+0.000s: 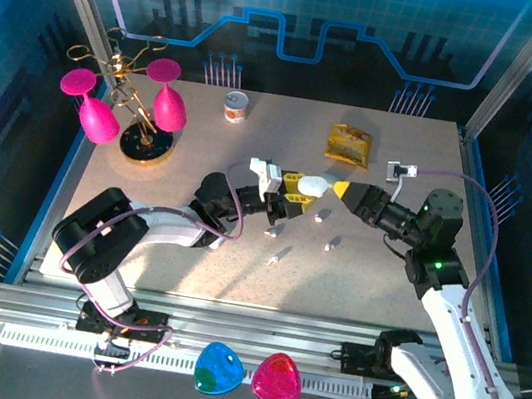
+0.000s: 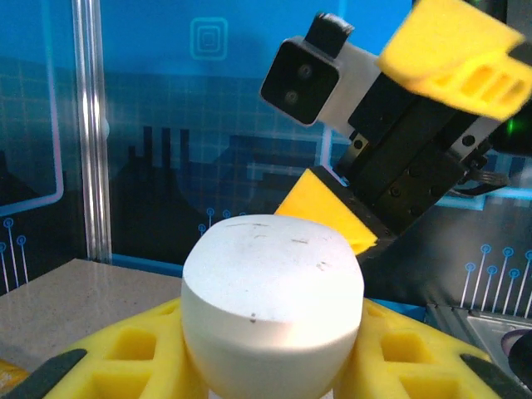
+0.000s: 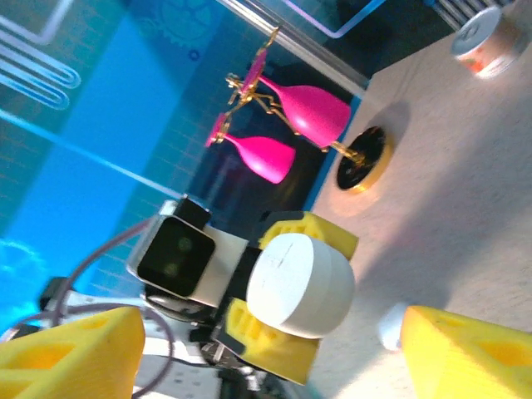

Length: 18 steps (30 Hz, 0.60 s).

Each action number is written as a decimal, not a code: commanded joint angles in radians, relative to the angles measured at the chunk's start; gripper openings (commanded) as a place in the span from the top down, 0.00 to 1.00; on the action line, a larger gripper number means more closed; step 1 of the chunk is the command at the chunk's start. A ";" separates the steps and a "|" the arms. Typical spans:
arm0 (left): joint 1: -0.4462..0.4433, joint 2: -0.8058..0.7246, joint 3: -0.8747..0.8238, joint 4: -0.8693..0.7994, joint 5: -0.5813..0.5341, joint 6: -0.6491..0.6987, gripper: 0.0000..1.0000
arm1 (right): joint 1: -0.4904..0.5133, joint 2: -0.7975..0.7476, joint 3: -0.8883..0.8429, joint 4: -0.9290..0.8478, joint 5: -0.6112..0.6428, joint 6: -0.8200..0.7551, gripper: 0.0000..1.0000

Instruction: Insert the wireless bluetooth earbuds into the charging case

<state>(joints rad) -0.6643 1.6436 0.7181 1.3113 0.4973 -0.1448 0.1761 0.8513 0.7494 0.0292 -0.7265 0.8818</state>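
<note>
A white rounded charging case [image 1: 315,185] is held above the table's middle, its lid looking closed. My left gripper [image 1: 300,190] is shut on the charging case [image 2: 270,299], one yellow pad on each side. My right gripper [image 1: 341,188] faces it from the right, open, its yellow fingers [image 3: 71,353] spread wide and apart from the case [image 3: 299,283]. Several tiny white earbuds lie on the table below, among them one [image 1: 275,229], another [image 1: 333,242] and a third [image 1: 277,258]. One earbud [image 3: 391,326] shows beside my right finger.
Pink wine glasses on a gold stand [image 1: 125,101] are at the back left. A small can [image 1: 236,107] and a yellow snack packet [image 1: 349,144] lie along the back. A blue case [image 1: 218,368] and a pink case [image 1: 277,380] rest on the front rail.
</note>
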 commanded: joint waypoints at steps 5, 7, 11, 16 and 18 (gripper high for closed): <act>0.029 -0.056 -0.033 -0.004 0.082 -0.058 0.73 | 0.183 0.000 0.069 -0.270 0.324 -0.568 0.15; 0.028 -0.061 -0.042 0.000 0.088 -0.055 0.73 | 0.238 0.013 0.086 -0.281 0.406 -0.612 0.15; 0.028 -0.059 -0.051 0.014 0.103 -0.058 0.73 | 0.271 0.045 0.099 -0.265 0.446 -0.611 0.15; 0.028 -0.057 -0.065 0.057 0.138 -0.048 0.75 | 0.272 0.060 0.101 -0.246 0.487 -0.569 0.16; 0.028 -0.059 -0.073 0.068 0.160 -0.034 0.76 | 0.271 0.066 0.100 -0.239 0.498 -0.553 0.16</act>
<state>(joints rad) -0.6365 1.6089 0.6605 1.3109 0.5816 -0.1852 0.4404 0.9115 0.8196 -0.2165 -0.3012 0.3279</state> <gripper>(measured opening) 0.356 0.845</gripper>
